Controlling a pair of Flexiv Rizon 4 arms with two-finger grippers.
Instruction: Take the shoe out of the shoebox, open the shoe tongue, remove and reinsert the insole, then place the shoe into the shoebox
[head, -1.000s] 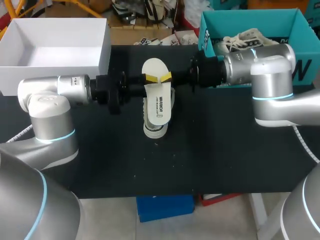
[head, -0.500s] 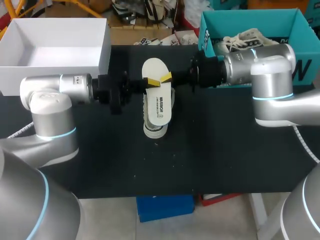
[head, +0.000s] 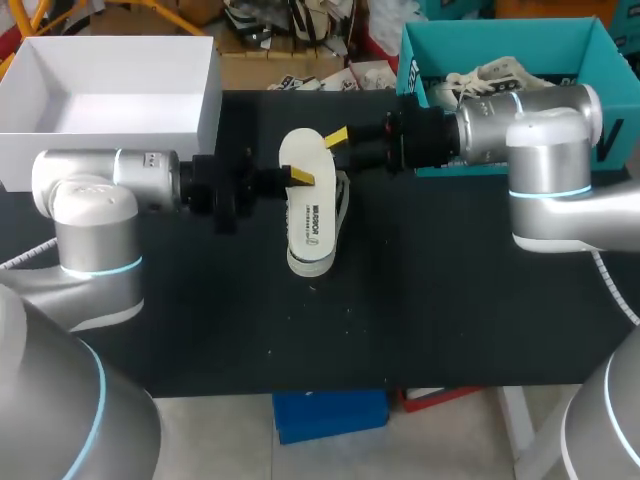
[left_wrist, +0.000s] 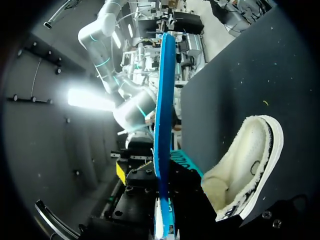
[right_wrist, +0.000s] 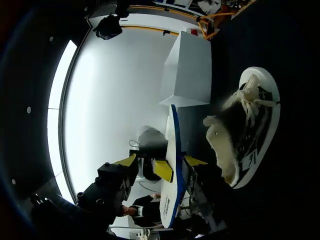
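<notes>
Above the table (head: 450, 320) centre, the insole (head: 308, 205) is pinched by the left gripper (head: 300, 178), hiding most of the shoe (head: 308, 262). The right gripper (head: 337, 137), at insole's 1 o'clock, fingers spread, one tip visible from overhead.

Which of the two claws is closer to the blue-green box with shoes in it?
Right. The right gripper hangs a short way off the teal box's near corner. The left gripper is farther out over the table, shut on the insole.
</notes>
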